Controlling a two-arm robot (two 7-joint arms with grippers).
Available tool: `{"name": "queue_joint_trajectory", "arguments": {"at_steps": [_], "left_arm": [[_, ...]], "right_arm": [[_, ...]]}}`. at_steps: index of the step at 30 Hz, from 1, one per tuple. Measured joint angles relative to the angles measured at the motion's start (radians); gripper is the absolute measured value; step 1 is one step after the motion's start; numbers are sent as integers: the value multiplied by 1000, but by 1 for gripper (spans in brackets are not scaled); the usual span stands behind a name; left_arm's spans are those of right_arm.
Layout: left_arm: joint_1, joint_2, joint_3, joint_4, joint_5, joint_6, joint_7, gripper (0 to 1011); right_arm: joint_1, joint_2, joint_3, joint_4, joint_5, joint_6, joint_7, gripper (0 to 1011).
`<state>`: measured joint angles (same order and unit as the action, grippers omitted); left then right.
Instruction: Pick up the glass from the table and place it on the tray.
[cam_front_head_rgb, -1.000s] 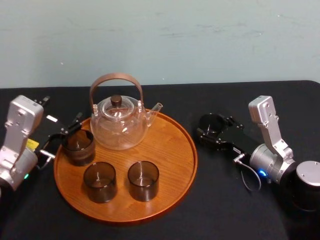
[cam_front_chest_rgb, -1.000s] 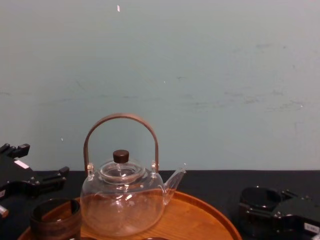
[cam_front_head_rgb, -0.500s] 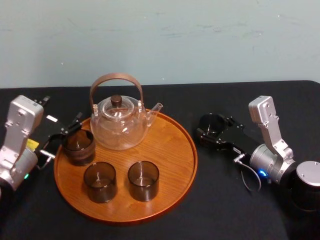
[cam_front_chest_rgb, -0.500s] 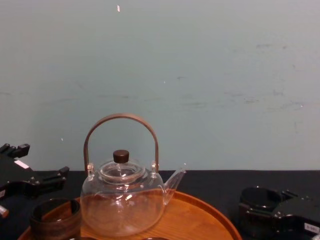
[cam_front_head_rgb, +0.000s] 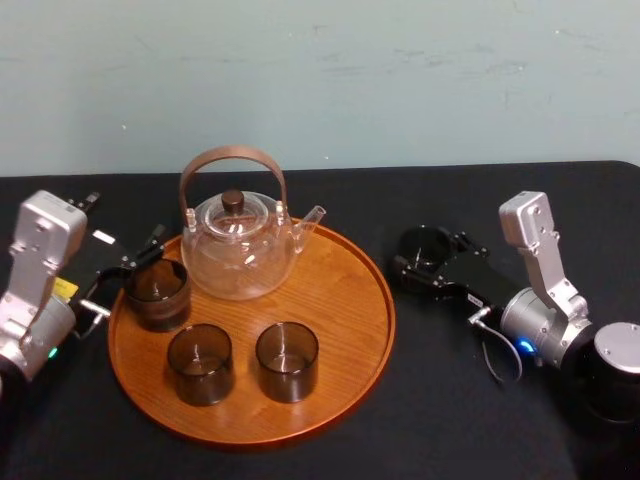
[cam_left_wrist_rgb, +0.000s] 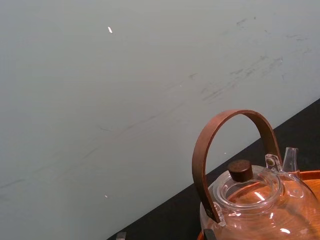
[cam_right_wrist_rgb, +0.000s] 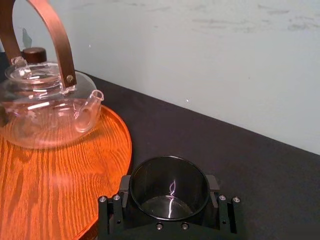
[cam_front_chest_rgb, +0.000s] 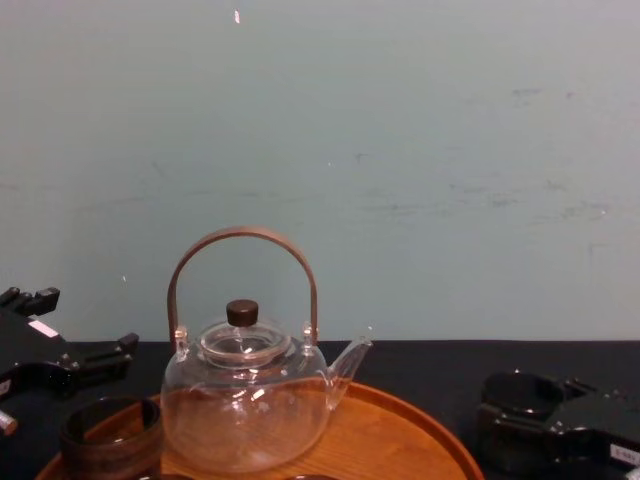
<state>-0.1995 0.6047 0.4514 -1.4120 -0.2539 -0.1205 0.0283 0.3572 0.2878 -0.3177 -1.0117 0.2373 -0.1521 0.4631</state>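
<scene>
Barely anything has been moved: the glass (cam_right_wrist_rgb: 169, 197) is still clasped by the right claw (cam_front_head_rgb: 425, 258) on the table (cam_front_head_rgb: 450, 420), the tray (cam_front_head_rgb: 340, 300) just beside it, unlifted; the left claw (cam_front_head_rgb: 125, 272) is parked wide.

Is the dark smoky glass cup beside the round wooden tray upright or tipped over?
Upright: the dark smoky glass cup, held in the right gripper, shows its round open mouth facing up.

orange-brown grained tray (cam_front_head_rgb: 345, 300); dark smoky glass (cam_right_wrist_rgb: 169, 192)
</scene>
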Motion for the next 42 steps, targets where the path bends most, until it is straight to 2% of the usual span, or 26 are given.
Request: {"name": "queue_joint_trajectory", "arguments": {"at_steps": [11, 25, 33, 42], "left_arm": [[0, 0, 0, 0, 0, 0, 0, 1001], [0, 0, 0, 0, 0, 0, 0, 1001], [0, 0, 0, 0, 0, 0, 0, 1001], [0, 0, 0, 0, 0, 0, 0, 1001]], "right_arm": [[-20, 11, 9, -40, 4, -32, -1, 905], [-62, 28, -7, -160, -3, -41, 13, 905], [-62, 15, -43, -178, 10, -50, 49, 905], [-51, 10, -61, -170, 21, -56, 58, 905]]}}
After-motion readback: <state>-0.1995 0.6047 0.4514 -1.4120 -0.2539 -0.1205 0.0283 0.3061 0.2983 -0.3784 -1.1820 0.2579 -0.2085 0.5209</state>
